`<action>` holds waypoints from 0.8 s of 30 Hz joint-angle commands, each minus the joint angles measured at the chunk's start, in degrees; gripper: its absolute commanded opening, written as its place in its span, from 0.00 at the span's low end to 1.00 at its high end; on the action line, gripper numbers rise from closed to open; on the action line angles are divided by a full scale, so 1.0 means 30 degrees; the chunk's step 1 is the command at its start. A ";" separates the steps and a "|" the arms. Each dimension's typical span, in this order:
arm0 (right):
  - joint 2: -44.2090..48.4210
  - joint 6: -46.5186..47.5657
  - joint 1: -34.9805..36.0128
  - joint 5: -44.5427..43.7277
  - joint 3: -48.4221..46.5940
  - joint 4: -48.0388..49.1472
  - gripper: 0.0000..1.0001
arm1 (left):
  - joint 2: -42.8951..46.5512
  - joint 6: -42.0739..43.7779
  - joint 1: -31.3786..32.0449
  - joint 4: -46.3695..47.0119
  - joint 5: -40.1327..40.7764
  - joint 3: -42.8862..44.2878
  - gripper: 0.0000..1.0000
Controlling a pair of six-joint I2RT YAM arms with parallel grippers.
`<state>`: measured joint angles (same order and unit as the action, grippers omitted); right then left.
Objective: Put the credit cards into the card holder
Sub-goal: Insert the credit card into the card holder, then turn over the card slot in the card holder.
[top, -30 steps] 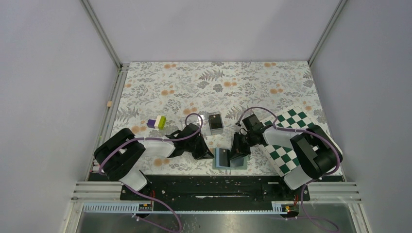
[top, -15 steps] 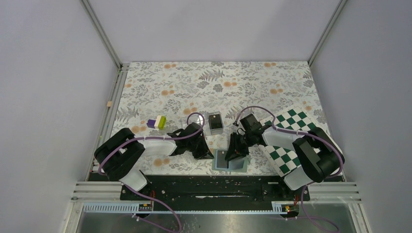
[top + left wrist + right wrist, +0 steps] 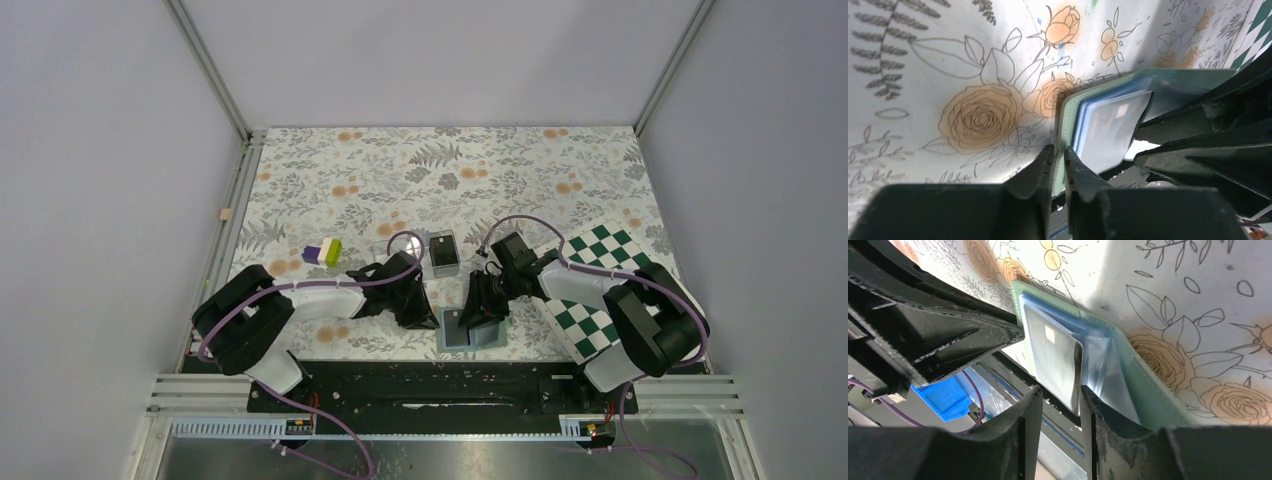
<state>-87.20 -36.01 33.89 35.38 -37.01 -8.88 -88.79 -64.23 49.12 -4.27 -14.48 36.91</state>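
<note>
The sage-green card holder (image 3: 492, 338) lies open near the table's front edge, pale blue pockets up. My left gripper (image 3: 432, 318) is just opening at its left edge; the left wrist view shows a small gap between its fingers at the green edge (image 3: 1068, 107). A black credit card (image 3: 1050, 350) with a tiny pale mark sits partly in a blue pocket of the holder (image 3: 1148, 385); it also shows in the left wrist view (image 3: 1113, 127). My right gripper (image 3: 1059, 395) stands slightly open astride the card's near edge, which rests against one finger. In the top view the right gripper (image 3: 475, 312) is over the holder.
A clear acrylic box (image 3: 444, 252) with something dark inside stands just behind the grippers. The green-and-white chequered board (image 3: 590, 290) lies to the right under my right arm. A small purple, white and green block (image 3: 323, 252) sits to the left.
My right gripper has shifted left over the card holder, and the card has moved with it further over the pockets. The left gripper has begun to open at the holder's edge.
</note>
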 commanded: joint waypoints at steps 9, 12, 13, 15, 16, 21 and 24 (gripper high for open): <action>0.1925 0.2201 0.0289 -0.2781 -0.1099 -0.3513 0.54 | 0.3799 0.0390 0.0207 -0.1049 0.1009 0.0017 0.41; 0.1463 0.2187 0.0305 -0.2450 -0.1016 -0.3156 0.49 | 0.3362 -0.0166 0.0241 0.1899 -0.0907 -0.0640 0.40; 0.1270 0.2148 0.0305 -0.2271 -0.0973 -0.2897 0.45 | 0.3126 -0.0338 0.0263 0.2861 -0.1350 -0.0788 0.40; 0.0924 0.2028 0.0302 -0.1964 -0.0857 -0.2492 0.39 | 0.2542 -0.0670 0.0311 0.4022 -0.1886 -0.0925 0.38; 0.0767 0.1967 0.0305 -0.1837 -0.0810 -0.2305 0.37 | 0.2218 -0.0808 0.0341 0.4320 -0.2022 -0.0933 0.38; 0.0069 0.2013 0.0304 -0.1723 -0.0682 -0.2050 0.35 | 0.0960 -0.1227 0.0340 0.4545 -0.2007 -0.0928 0.37; -0.0280 0.1934 0.0298 -0.1660 -0.0468 -0.1776 0.30 | 0.0700 -0.1082 0.0325 0.4278 -0.1723 -0.0854 0.38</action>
<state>-86.83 -30.65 34.30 29.61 -38.94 -15.75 -86.08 -66.70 49.93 4.89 -18.87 34.26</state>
